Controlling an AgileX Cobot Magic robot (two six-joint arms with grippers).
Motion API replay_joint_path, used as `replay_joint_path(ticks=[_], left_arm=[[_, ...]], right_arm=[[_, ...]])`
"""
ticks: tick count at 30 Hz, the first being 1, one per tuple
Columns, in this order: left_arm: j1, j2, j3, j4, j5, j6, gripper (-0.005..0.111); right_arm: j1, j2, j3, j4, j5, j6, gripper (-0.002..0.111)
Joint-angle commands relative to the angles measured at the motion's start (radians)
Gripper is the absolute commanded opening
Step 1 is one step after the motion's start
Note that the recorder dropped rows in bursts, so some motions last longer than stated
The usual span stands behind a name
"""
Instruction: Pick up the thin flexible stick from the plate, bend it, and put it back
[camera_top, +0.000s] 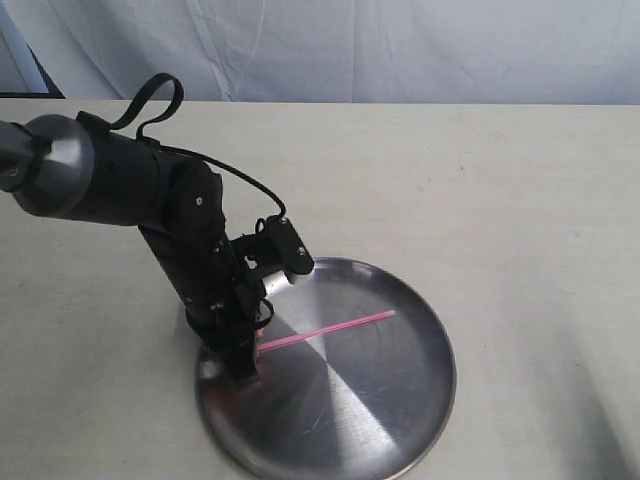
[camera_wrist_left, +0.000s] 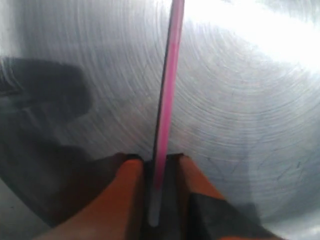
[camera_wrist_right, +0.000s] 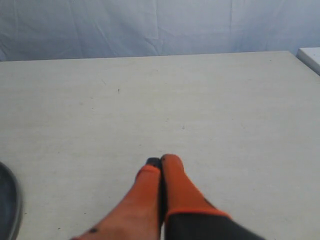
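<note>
A: Left gripper (camera_top: 243, 362). What did we log?

B: We noted it tipped down onto the plate (camera_top: 400, 400), with its tips at the metal just inside the rim on the arm's side.

A: And the thin flexible stick (camera_top: 325, 328)?

B: One end sat between that gripper's orange fingers (camera_wrist_left: 127, 187). From there it ran straight out ahead of the tips, across the brushed surface toward the plate's middle. Through the wrist camera we saw the whitish tip tucked back in the slot, pink shaft beyond it.

A: Pinched?

B: We could not tell. The jaws stood narrow, one on each side of the stick, and a thin dark strip showed between it and each finger. We could not tell whether those strips were pads pressing on it or bare gap.

A: Right gripper (camera_wrist_right: 161, 163)?

B: Its fingers were pressed together, tip against tip, nothing between them. It hung over the bare pale table (camera_wrist_right: 150, 100). We caught only a sliver of the plate's rim at the edge of its wrist view, well apart from the tips.

A: Anything behind?

B: A pale cloth backdrop (camera_wrist_right: 150, 25) beyond the table's far edge, ahead of the right gripper.
</note>
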Motion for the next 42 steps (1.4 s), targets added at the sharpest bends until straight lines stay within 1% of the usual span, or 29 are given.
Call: replay_joint_path(ticks=[1, 6, 15, 18, 22, 24, 25, 28, 29, 32, 33, 34, 36, 38, 40, 42], left_arm=[[-0.004, 0.030, 0.016, 0.031, 0.053, -0.014, 0.000], [-0.004, 0.019, 0.016, 0.020, 0.065, -0.022, 0.000], [-0.004, -0.134, 0.016, -0.027, 0.066, -0.020, 0.000], [-0.004, -0.147, 0.016, -0.033, 0.073, -0.020, 0.000], [-0.004, -0.169, 0.016, -0.036, 0.087, -0.020, 0.000], [-0.004, -0.187, 0.016, -0.038, 0.089, -0.020, 0.000], [-0.004, -0.197, 0.016, -0.041, 0.089, -0.020, 0.000], [-0.004, -0.226, 0.016, -0.044, 0.088, -0.020, 0.000], [-0.004, -0.238, 0.016, -0.047, 0.088, -0.020, 0.000], [-0.004, -0.271, 0.016, -0.071, 0.088, -0.020, 0.000], [-0.004, -0.281, 0.016, -0.079, 0.086, -0.020, 0.000], [-0.004, -0.292, 0.016, -0.084, 0.082, -0.020, 0.000], [-0.004, -0.310, 0.016, -0.090, 0.072, -0.020, 0.000], [-0.004, -0.325, 0.016, -0.116, 0.059, -0.020, 0.000], [-0.004, -0.338, 0.016, -0.148, 0.049, -0.013, 0.000], [-0.004, -0.347, 0.016, -0.182, 0.044, 0.006, 0.000]], right_arm=[[-0.005, -0.004, 0.003, -0.001, -0.011, 0.000, -0.001], [-0.005, -0.004, 0.003, -0.001, -0.009, 0.000, -0.001], [-0.005, -0.004, 0.003, -0.001, -0.009, 0.000, -0.001], [-0.005, -0.004, 0.003, -0.021, -0.013, 0.000, -0.001], [-0.005, -0.004, 0.003, -0.108, -0.097, 0.000, -0.001], [-0.005, -0.004, 0.003, -0.121, -0.211, 0.000, -0.001], [-0.005, -0.004, 0.003, -0.078, -0.274, 0.035, -0.001], [-0.005, -0.004, 0.003, 0.130, -0.517, 0.231, -0.001], [-0.005, -0.004, 0.003, 0.183, -0.589, 0.258, -0.001], [-0.005, -0.004, 0.003, 0.286, -0.783, 0.266, -0.001], [-0.005, -0.004, 0.003, 0.306, -0.843, 0.293, -0.001], [-0.005, -0.004, 0.003, 0.315, -0.886, 0.364, -0.001], [-0.005, -0.004, 0.003, 0.343, -0.907, 0.533, -0.001], [-0.005, 0.000, 0.003, 0.338, -0.819, 0.666, -0.001], [-0.005, 0.000, -0.012, 0.250, -0.693, 0.865, -0.001], [-0.005, 0.000, -0.014, 0.144, -0.636, 1.126, -0.001]])
